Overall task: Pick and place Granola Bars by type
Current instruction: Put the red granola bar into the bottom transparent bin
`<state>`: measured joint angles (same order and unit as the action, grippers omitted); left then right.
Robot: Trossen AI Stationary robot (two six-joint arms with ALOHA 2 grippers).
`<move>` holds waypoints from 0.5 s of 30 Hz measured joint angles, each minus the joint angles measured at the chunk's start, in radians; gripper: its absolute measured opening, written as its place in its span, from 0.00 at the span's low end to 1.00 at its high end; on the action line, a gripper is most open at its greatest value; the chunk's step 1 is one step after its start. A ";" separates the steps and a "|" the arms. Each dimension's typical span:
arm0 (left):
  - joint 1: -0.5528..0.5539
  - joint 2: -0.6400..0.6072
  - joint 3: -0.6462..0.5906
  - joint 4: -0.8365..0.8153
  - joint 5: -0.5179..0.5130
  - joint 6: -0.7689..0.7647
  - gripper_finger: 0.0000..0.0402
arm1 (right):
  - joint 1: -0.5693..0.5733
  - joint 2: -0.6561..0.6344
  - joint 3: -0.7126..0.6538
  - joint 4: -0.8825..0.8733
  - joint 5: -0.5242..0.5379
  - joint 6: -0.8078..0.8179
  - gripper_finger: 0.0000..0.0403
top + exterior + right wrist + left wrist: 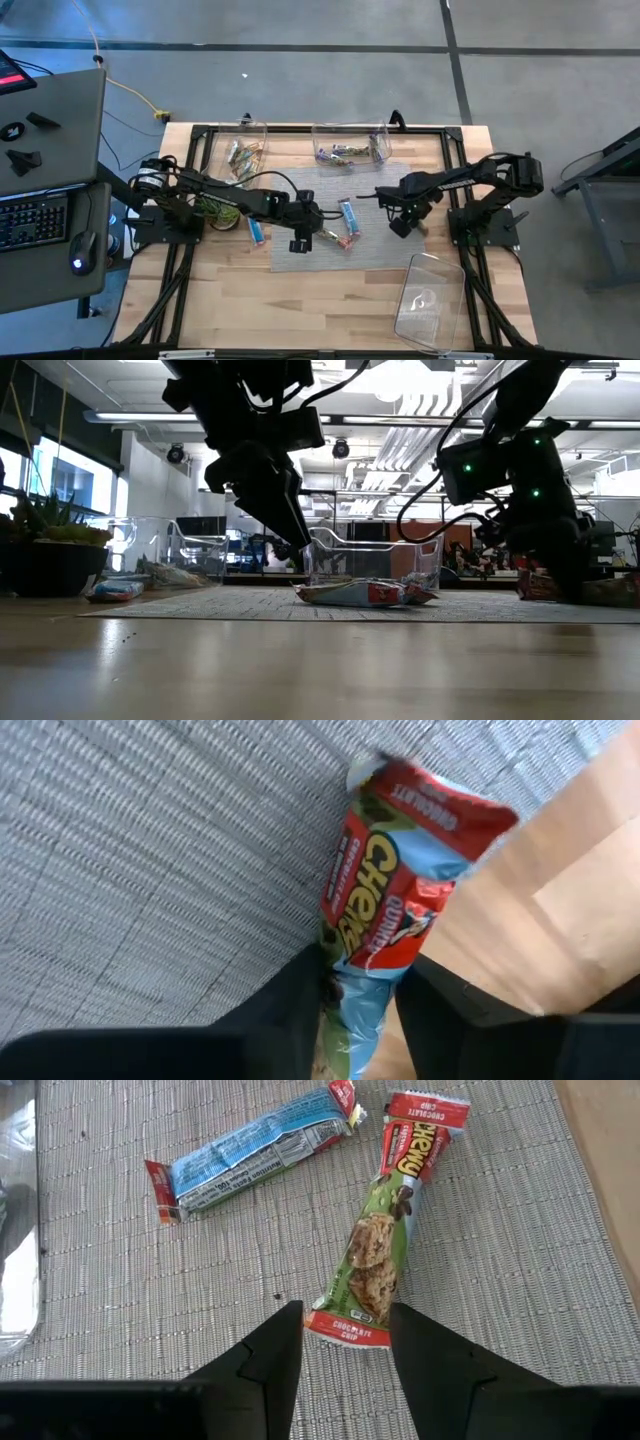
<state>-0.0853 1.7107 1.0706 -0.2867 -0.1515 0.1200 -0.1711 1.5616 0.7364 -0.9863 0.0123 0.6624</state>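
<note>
Grey woven mat point(340, 215) covers the middle of the wooden table point(240, 300), and both arms work over it; the left gripper point(345, 1342) hangs low above the mat's near-left part with its fingers spread apart, the end of a green-and-red granola bar point(375, 1260) lying between the fingertips, flat on the mat and not clamped; a blue bar point(250, 1155) lies just beyond it on the mat, apart from it. From above, another blue bar point(256, 231) rests on the bare wood just off the mat's left edge, beside a small green plant point(215, 211). The right gripper point(360, 1005) sits at the mat's right edge with its fingers closed on a red-and-blue bar point(395, 905), whose free end reaches over the seam between mat and wood. Two clear bins stand along the far side; the left bin point(240, 150) holds brownish bars, the middle bin point(350, 145) purple and silver ones; a third clear bin point(430, 295) sits at the near right corner.
</note>
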 joint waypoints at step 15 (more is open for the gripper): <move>0.000 0.000 0.000 0.000 0.000 0.001 0.36 | 0.051 0.001 0.215 -0.243 -0.075 0.038 0.11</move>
<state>-0.0853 1.7107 1.0702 -0.2864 -0.1513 0.1212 -0.1202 1.5623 0.9511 -1.2294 -0.0628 0.7000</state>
